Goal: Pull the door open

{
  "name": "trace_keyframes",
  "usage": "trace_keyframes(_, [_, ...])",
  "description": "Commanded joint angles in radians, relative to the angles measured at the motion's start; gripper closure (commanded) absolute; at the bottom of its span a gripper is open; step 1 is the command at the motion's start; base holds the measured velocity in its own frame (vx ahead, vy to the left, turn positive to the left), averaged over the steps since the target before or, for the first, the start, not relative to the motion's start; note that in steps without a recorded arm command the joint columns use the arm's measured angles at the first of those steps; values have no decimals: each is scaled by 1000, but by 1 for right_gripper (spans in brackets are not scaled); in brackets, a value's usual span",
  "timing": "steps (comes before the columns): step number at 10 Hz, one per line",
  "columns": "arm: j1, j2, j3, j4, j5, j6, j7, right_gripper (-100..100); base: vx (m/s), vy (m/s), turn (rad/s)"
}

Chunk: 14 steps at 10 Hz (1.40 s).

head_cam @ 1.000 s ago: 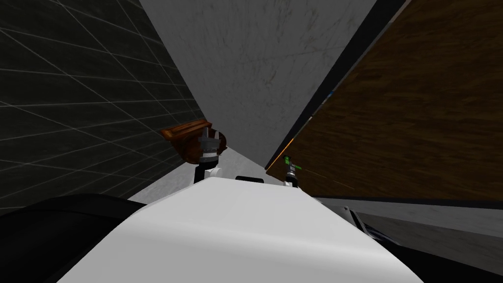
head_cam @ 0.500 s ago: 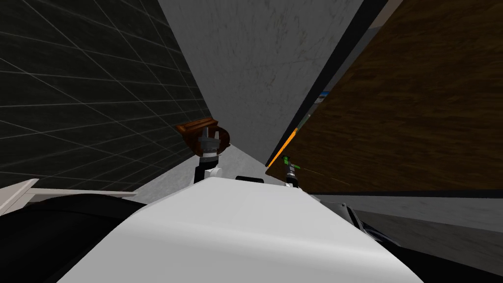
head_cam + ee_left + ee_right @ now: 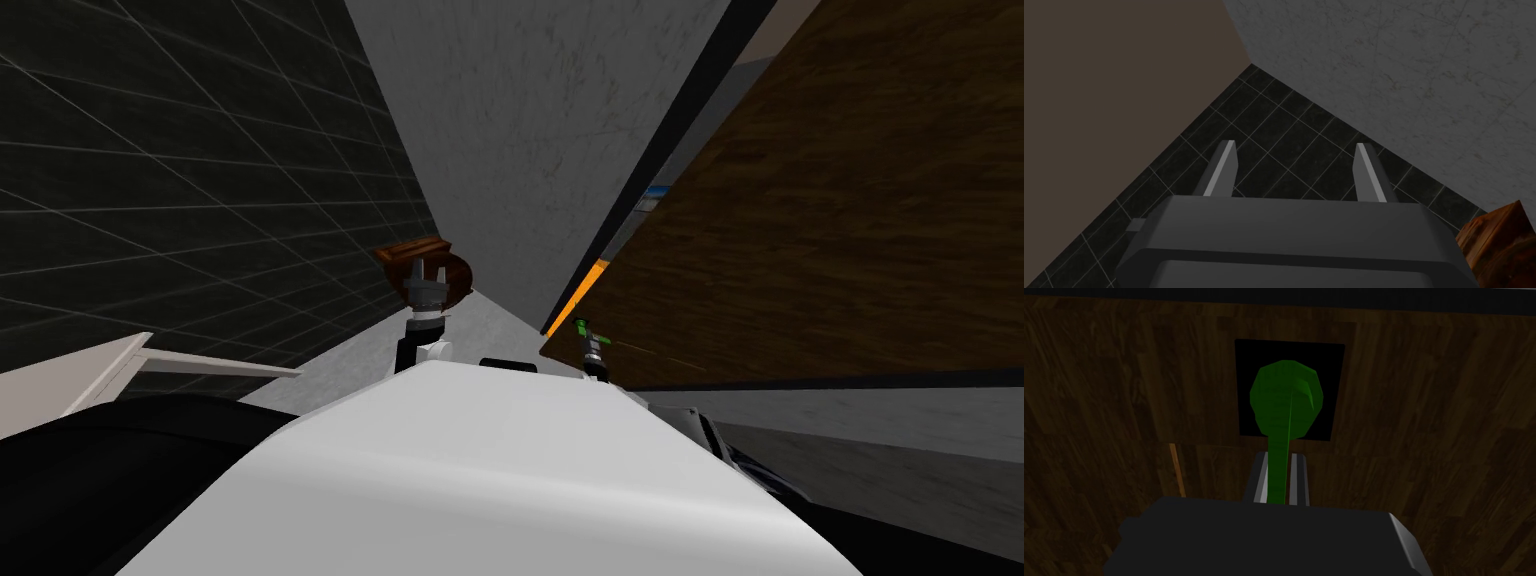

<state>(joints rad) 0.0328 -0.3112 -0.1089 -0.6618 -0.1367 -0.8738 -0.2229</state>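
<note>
At the brown wooden door (image 3: 1424, 413), right pincer (image 3: 1280, 460) tight on green handle (image 3: 1284, 395); left pincer (image 3: 1296, 152) spread, empty.

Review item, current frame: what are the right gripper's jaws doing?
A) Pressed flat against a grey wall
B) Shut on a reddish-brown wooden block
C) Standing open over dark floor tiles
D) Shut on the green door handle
D: in the right wrist view, the right gripper has its jaws pressed against both sides of the green door handle, which stands out from the brown wooden door.
</note>
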Motion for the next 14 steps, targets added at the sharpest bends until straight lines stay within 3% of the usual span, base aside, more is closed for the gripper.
trace_keyframes(1, [10,-6,15,-5,8,-11,-14,100,-201,-26,80])
trace_keyframes(6, [47,-43,70,-19,37,-54,-75,100,-230,-47,107])
trace_keyframes(7, [38,-40,63,-7,33,-54,-67,100,-112,-24,22])
trace_keyframes(11, [94,-82,108,-9,57,-127,-124,100,-228,-49,140])
trace_keyframes(14, [117,-102,126,-11,67,-161,-150,100,-195,-44,105])
